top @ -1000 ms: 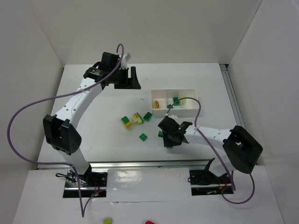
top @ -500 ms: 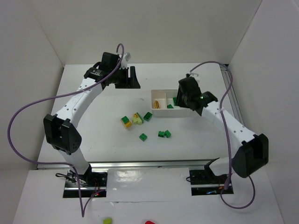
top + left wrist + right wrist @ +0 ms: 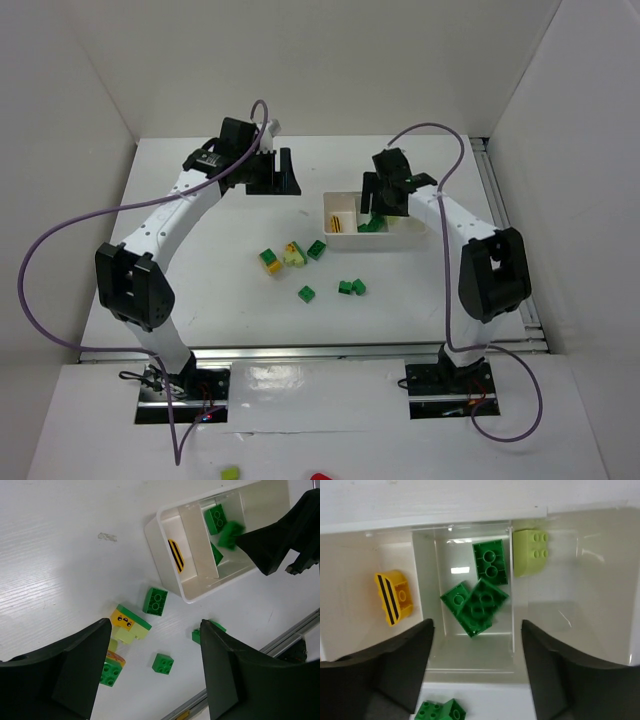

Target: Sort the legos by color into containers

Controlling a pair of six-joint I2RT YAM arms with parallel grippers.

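Right claw (image 3: 476, 645), fingers apart and empty, is hovering over the tray's (image 3: 392, 243) middle compartment, with the loose green pair (image 3: 351, 288) lying basewards on the bench (image 3: 420, 290), nearer this arm.

A white plastic tray (image 3: 580, 605) is shown with a smooth, glossy finish that catches the light. Glossy moulded plastic is seen on the green legos (image 3: 479, 602) and an orange-yellow brick (image 3: 394, 596). The white table (image 3: 60, 580) is finely grained and matt. Matt black plastic fingers (image 3: 75, 675) are seen on the left gripper (image 3: 155, 625).
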